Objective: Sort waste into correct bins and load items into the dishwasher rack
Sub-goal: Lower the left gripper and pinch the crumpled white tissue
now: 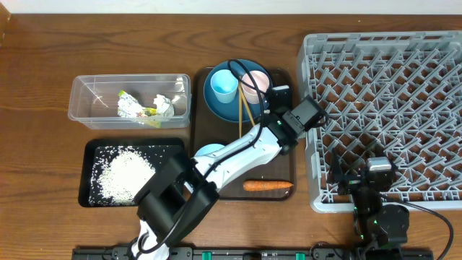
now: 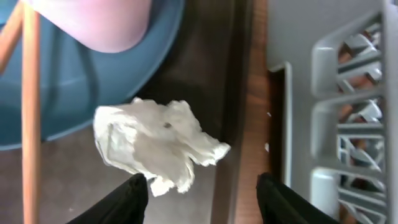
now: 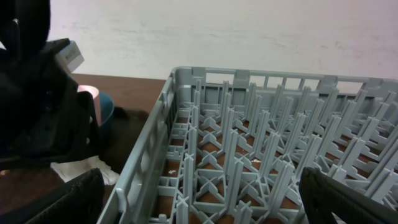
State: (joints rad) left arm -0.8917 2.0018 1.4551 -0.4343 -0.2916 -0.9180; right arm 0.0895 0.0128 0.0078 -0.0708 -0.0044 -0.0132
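Now | left tool [image 2: 200,185] jaws apart, empty | crumpled white paper [image 2: 155,146] just ahead

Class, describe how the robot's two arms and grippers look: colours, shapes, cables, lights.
The left arm has white rounded links and black joints; the left gripper has two black fingers. The right arm is black and blocky, with small green lights and a thin black cable beside it. The right gripper has black fingers too.

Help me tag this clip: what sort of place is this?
Likely a lab bench staged for dish clearing, not a real kitchen: a grey dishwasher rack on a wooden table, a brown tray of dishes, a clear tub and black tray holding waste.
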